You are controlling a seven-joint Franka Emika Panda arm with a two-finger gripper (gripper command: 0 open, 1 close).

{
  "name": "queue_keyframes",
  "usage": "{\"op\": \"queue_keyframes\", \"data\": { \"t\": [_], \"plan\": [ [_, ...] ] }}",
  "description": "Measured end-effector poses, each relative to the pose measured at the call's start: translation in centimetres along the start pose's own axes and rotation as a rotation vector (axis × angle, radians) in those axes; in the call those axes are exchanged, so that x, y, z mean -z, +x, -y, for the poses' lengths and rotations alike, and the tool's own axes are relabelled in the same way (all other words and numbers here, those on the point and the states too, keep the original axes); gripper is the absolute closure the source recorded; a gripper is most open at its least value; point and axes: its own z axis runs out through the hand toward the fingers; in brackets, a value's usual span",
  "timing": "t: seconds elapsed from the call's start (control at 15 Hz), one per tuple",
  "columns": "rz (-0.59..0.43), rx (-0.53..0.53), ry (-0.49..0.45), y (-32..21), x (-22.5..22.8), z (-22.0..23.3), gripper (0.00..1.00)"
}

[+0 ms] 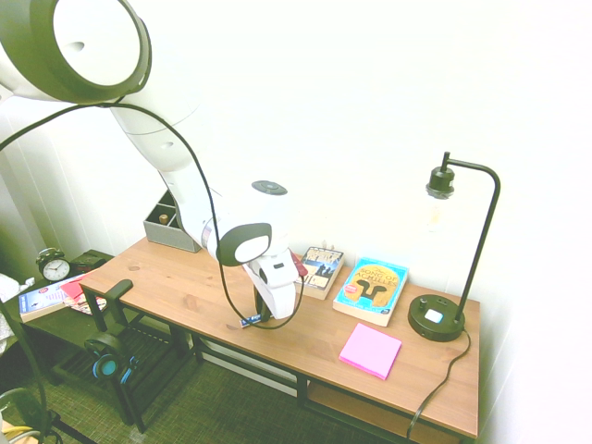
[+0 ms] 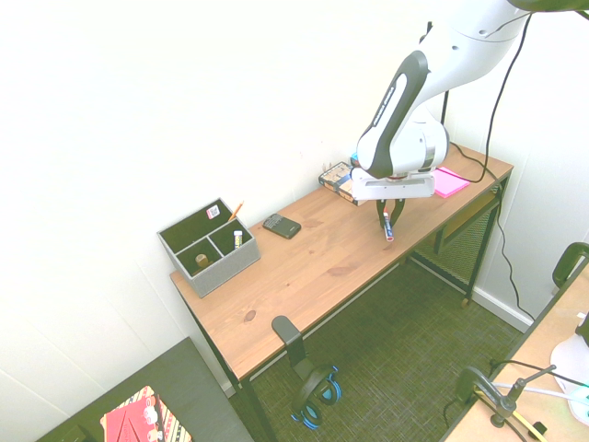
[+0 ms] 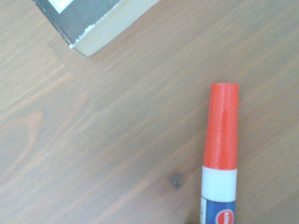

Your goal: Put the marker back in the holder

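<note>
The marker (image 3: 221, 154) has a red cap, a white body and a blue label. It lies low on the wooden desk (image 1: 185, 287) near the front edge. My gripper (image 2: 387, 217) reaches straight down onto it, and the fingers are still closing around its body. The marker's blue end (image 1: 251, 321) sticks out beside the dark fingers. The marker (image 2: 388, 228) also shows under the gripper in the second exterior view. The grey holder (image 2: 210, 249) stands at the desk's far end against the wall, well away from the gripper. It has several compartments and some small items inside. The holder (image 1: 170, 228) is partly hidden behind the arm.
A black phone (image 2: 282, 226) lies between the holder and the gripper. Books (image 1: 372, 289) and a pink notepad (image 1: 370, 351) lie past the gripper, with a black desk lamp (image 1: 444, 314) at the end. A book corner (image 3: 98, 28) is close to the marker.
</note>
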Motion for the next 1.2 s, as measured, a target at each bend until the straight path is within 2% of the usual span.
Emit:
{"op": "queue_keyframes", "data": {
  "t": [0.27,0.4,0.53,0.73,0.93,1.2],
  "plan": [
    [0.016,-0.005,0.018,-0.4,0.6,0.2,1.00],
    [0.066,-0.011,0.055,-2.0,3.5,1.4,1.00],
    [0.193,-0.013,0.092,-5.6,9.0,3.1,1.00],
    [0.416,-0.024,0.060,-12.6,14.7,6.2,1.00],
    [0.580,-0.066,0.010,-19.6,15.5,10.1,1.00],
    [0.718,-0.083,-0.009,-25.1,13.0,15.2,1.00]
  ]
}}
